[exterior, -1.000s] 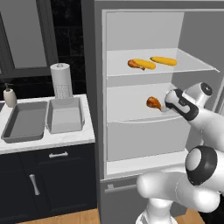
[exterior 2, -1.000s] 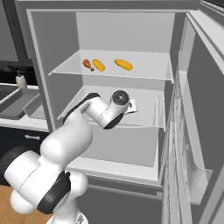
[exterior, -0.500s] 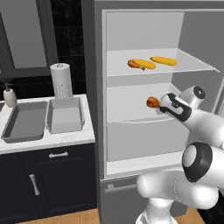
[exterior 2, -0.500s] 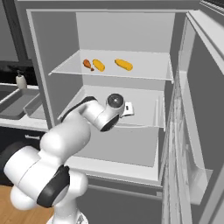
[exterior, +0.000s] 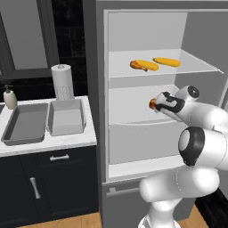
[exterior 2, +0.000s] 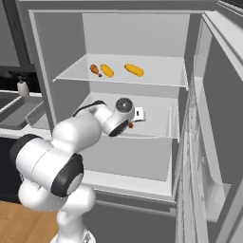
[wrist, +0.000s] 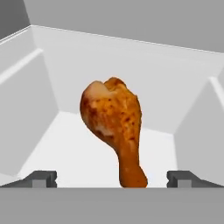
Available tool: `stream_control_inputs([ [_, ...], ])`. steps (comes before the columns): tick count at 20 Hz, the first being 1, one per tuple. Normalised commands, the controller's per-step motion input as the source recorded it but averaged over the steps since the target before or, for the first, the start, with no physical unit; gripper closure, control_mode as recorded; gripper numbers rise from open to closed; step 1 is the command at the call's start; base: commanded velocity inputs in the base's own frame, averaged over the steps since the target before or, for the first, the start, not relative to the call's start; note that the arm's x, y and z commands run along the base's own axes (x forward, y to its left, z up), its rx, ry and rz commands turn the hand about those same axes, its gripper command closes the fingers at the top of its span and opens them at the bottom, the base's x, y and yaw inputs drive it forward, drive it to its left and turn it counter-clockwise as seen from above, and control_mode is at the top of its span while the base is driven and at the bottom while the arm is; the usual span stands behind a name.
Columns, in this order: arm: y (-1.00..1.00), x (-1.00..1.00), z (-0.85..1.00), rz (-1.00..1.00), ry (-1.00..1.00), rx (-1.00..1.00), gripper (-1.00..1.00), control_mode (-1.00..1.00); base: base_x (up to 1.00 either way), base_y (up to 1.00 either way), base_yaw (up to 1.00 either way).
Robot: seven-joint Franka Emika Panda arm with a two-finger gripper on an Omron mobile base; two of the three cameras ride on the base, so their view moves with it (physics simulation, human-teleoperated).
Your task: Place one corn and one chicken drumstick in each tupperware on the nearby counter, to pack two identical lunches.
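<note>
On the fridge's middle shelf lies a reddish-brown chicken drumstick (wrist: 114, 127), thick end away from the hand, thin end toward it. My gripper (wrist: 112, 179) is open, its fingertips (wrist: 41, 178) standing wide on either side of the thin end without touching it. From the base, the gripper (exterior: 158, 105) reaches into the fridge at the drumstick (exterior: 152, 104), which peeks out under the hand (exterior 2: 130, 125). On the upper shelf lie two corn cobs (exterior: 167, 62) (exterior: 147, 65) and a second drumstick (exterior: 135, 65). Two grey tupperware, one long (exterior: 24, 129) and one deeper (exterior: 67, 116), sit on the counter (exterior: 53, 144).
The fridge door (exterior 2: 209, 142) stands open to the right of the arm. A paper towel roll (exterior: 62, 82) and a soap dispenser (exterior: 10, 98) stand behind the containers. Dark cabinets with silver handles (exterior: 59, 157) sit under the counter.
The hand has pushed deeper into the fridge, toward the drumstick on the middle shelf. Its jaws have stayed open. The food has not moved.
</note>
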Motion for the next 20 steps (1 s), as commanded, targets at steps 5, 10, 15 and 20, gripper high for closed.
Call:
stream_control_inputs([
  [5,-0.04,0.32,-0.01,0.00,0.08,0.00,-1.00,-1.00,0.00,0.00,0.00],
  [10,0.00,0.20,-0.39,0.00,0.04,0.01,-1.00,-1.00,0.00,0.00,0.00],
  [15,0.00,0.12,-0.51,0.00,0.00,0.00,-1.00,-1.00,0.00,0.00,0.00],
  [20,0.00,0.02,-0.42,0.00,0.00,0.01,-1.00,-1.00,0.00,0.00,0.00],
])
